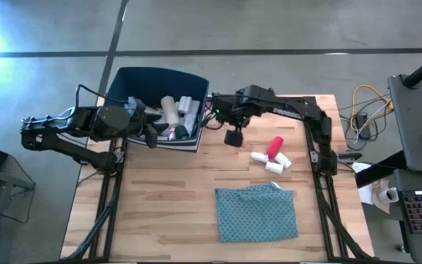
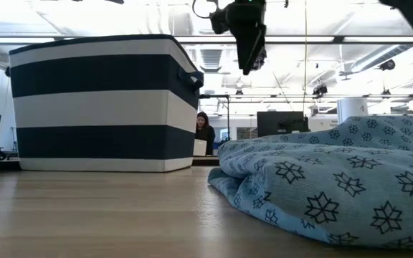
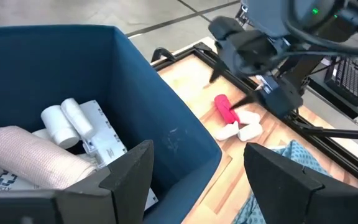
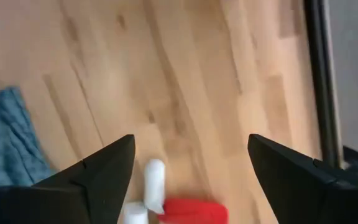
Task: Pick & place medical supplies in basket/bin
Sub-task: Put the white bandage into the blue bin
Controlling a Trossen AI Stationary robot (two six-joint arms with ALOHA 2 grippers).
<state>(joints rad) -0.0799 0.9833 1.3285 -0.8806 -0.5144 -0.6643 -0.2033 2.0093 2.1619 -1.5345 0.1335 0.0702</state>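
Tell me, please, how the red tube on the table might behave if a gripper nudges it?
The red tube looks rounded, so it may roll. It lies against white pieces, so a nudge would probably shift them. It looks small, likely light.

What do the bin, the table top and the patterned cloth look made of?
Bin: smooth navy walls, probably fabric, like the striped outside. Table top: light wood planks with visible grain and joints. Cloth: soft woven fabric, folds and a printed pattern.
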